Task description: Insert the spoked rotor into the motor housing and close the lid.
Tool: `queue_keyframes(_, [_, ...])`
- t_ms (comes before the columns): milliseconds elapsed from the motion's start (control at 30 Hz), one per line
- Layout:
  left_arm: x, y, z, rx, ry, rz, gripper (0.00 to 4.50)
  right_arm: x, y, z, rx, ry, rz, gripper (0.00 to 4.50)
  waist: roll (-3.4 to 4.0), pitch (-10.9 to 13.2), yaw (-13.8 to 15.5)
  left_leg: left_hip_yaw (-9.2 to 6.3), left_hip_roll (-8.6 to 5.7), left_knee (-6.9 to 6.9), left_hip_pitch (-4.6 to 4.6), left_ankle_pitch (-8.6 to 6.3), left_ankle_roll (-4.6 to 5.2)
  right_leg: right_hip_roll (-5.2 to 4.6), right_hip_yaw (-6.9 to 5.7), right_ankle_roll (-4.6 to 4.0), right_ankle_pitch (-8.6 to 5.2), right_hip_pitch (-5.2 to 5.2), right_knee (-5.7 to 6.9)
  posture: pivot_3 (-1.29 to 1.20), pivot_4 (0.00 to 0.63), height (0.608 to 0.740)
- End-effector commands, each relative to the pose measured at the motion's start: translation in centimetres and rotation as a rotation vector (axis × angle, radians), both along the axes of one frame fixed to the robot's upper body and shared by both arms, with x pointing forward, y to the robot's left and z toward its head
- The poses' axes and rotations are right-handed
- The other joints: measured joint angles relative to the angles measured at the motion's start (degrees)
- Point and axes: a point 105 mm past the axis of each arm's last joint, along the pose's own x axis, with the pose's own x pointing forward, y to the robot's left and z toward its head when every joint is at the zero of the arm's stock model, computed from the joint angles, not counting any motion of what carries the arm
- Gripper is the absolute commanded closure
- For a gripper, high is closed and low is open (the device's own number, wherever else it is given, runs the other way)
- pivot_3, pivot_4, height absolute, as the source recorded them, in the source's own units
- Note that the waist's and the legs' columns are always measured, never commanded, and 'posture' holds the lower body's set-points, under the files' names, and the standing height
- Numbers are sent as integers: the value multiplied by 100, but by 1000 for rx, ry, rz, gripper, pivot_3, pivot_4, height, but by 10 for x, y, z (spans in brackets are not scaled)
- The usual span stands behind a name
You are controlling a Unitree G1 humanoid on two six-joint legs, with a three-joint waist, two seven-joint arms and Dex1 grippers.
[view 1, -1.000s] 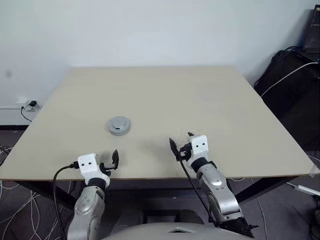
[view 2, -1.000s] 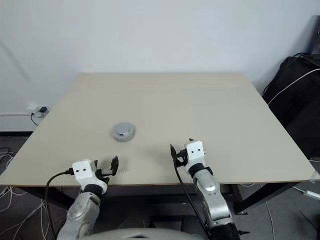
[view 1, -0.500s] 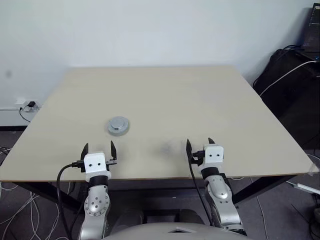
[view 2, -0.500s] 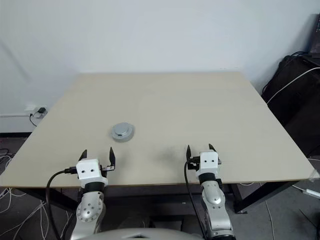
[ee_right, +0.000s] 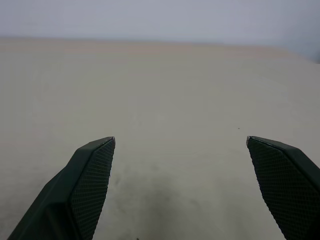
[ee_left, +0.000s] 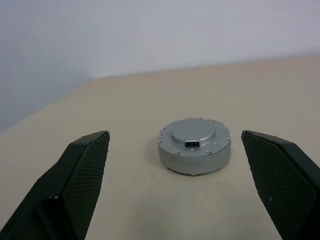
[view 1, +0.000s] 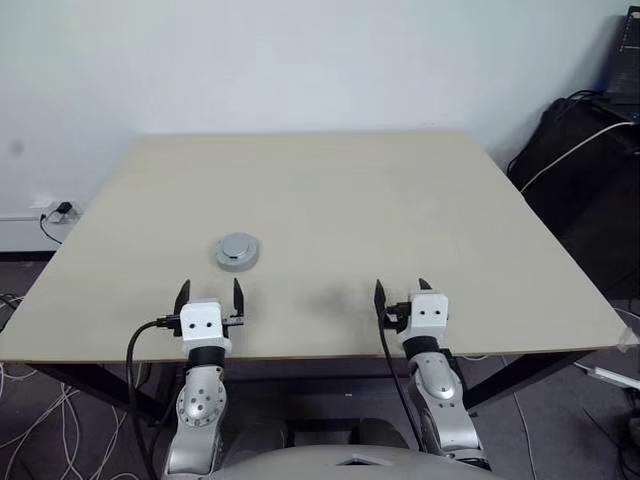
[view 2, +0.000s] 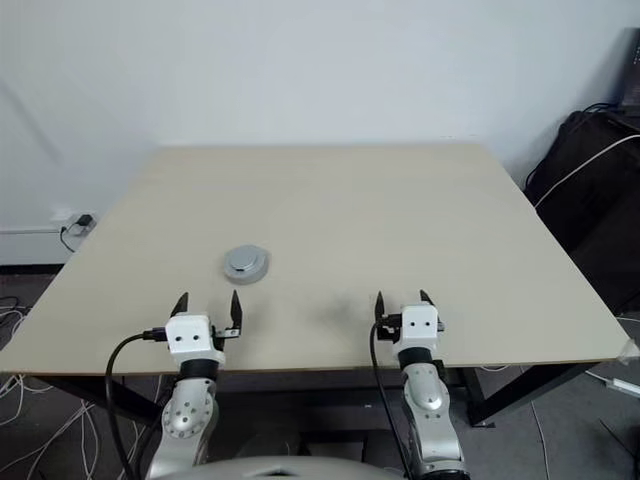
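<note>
- Lid sits flush on housing — assembly looks closed.
- Both tools wide, empty: left tool, right tool.
- Judgement: keep both clear of it above the bench.

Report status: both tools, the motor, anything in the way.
Left tool open, empty. Right tool open, empty, both at the near table edge. Motor closed, lid on, ahead of left tool. Nothing in the way.

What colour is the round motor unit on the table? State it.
Silver-grey metal, with a small dark slot on its raised top: the motor unit shows best in the left wrist view.
</note>
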Motion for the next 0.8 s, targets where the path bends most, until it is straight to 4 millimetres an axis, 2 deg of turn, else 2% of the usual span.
queue_keyframes(33, [3, -6, 7, -9, -32, -22, 39, 8, -2, 8, 10, -46, -8, 0, 0, 0, -4, 0, 0, 0, 0, 0, 0, 0, 0, 0, 0, 0, 0, 0, 0, 740])
queue_keyframes(800, [3, -7, 3, -18, -4, -29, 39, 7, 0, 3, 12, -27, -4, 0, 3, 2, -4, -1, 3, -1, 0, 5, 9, 3, 0, -1, -1, -1, 0, 0, 0, 740])
